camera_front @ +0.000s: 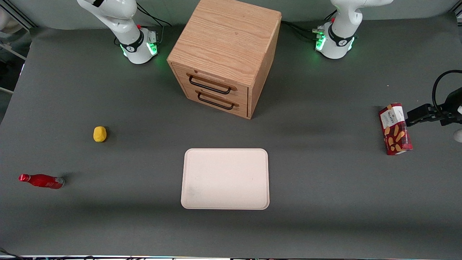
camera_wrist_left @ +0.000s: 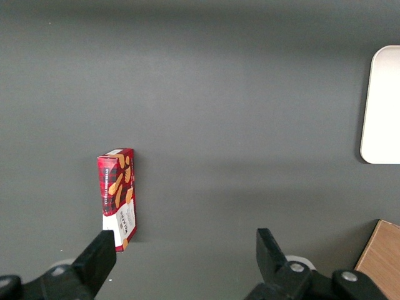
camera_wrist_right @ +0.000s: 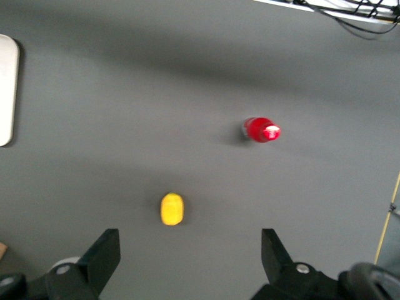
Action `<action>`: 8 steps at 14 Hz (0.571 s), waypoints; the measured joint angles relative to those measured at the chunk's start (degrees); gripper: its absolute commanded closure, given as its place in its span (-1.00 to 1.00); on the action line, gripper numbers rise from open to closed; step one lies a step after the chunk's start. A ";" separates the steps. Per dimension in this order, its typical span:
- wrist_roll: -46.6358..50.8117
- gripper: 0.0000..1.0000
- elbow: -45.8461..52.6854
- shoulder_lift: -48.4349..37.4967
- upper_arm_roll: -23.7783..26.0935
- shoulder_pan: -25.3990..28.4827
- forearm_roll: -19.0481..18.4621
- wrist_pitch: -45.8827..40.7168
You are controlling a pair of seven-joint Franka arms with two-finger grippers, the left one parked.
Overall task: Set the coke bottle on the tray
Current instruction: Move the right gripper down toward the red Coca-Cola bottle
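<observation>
The coke bottle (camera_front: 41,180), small, slim and shiny red with a red cap, stands on the grey table toward the working arm's end, near the front. In the right wrist view it (camera_wrist_right: 261,130) shows from above, cap up. The pale cream-pink tray (camera_front: 225,178) lies flat at the table's middle, in front of the cabinet, with nothing on it; its edge shows in the right wrist view (camera_wrist_right: 5,87). My right gripper (camera_wrist_right: 190,253) is open and empty, high above the table, apart from the bottle. It is out of the front view.
A small yellow lump (camera_front: 100,134) lies between the bottle and the working arm's base, farther from the camera; it also shows in the right wrist view (camera_wrist_right: 172,208). A wooden two-drawer cabinet (camera_front: 223,54) stands at the back middle. A red snack box (camera_front: 395,129) stands toward the parked arm's end.
</observation>
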 measured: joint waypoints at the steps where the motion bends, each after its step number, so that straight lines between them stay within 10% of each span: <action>1: -1.50 -1.00 2.24 2.18 0.06 -1.23 0.00 0.01; 8: -5.82 -1.00 10.88 9.61 0.43 -5.47 0.00 2.47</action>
